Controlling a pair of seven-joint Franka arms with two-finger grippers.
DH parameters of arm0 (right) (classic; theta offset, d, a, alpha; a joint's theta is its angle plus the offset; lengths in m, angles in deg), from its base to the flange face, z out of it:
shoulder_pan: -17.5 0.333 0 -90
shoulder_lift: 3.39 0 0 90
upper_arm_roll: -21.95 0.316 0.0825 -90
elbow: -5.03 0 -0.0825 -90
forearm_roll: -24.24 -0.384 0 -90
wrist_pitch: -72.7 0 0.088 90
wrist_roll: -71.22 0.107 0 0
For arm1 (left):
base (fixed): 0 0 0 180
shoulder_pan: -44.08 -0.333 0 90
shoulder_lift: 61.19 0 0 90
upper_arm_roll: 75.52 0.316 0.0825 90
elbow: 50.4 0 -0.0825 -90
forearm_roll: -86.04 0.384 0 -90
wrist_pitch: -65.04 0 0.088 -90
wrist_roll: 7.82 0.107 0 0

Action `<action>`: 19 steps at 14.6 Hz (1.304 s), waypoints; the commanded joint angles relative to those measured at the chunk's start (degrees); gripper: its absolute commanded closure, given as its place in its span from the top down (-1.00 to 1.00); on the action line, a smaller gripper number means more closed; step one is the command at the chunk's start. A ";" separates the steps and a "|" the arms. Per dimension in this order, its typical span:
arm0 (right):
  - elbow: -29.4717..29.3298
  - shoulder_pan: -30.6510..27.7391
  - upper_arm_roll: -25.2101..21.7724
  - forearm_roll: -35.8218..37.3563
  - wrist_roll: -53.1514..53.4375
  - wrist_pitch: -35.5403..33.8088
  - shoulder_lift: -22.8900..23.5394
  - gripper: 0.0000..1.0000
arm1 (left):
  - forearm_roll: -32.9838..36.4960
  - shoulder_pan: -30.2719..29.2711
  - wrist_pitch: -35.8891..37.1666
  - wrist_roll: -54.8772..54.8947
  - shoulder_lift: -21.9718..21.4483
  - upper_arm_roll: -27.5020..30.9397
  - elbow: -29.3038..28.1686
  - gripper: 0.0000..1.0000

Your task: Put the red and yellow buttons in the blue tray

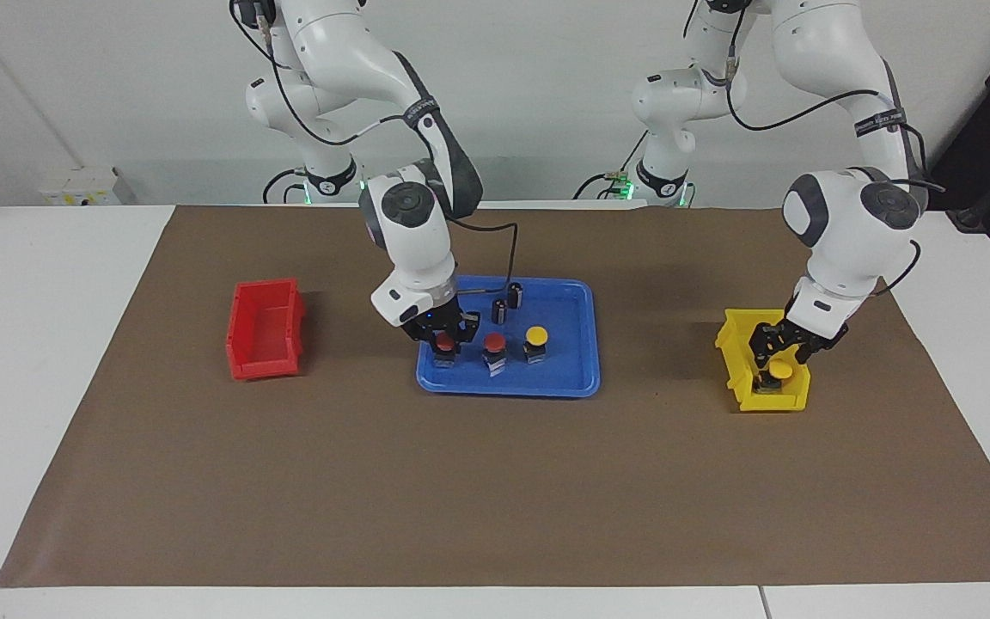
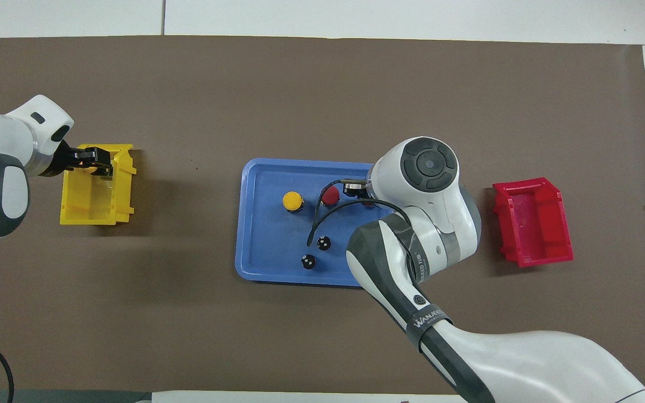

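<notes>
Two red-capped buttons (image 1: 445, 346) (image 1: 494, 348) and one yellow-capped button (image 1: 535, 341) are stood upright in a row in the blue tray (image 1: 577, 383); another yellow-capped button (image 1: 779, 373) is seen inside the yellow bin (image 1: 740, 391).

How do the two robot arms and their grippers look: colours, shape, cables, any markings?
Both arms are glossy white with rounded segments and dark grey joint covers with round caps. The left gripper and right gripper are small, black and two-fingered. Thin black cables run along each arm and loop near the wrists. A dark band on the right forearm bears white lettering.
</notes>
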 commanded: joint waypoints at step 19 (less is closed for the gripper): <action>-16.81 -35.03 -1.11 6.67 -30.20 -42.27 -18.91 1.00 | -5.36 21.63 26.61 -28.56 2.77 -1.13 21.86 -0.97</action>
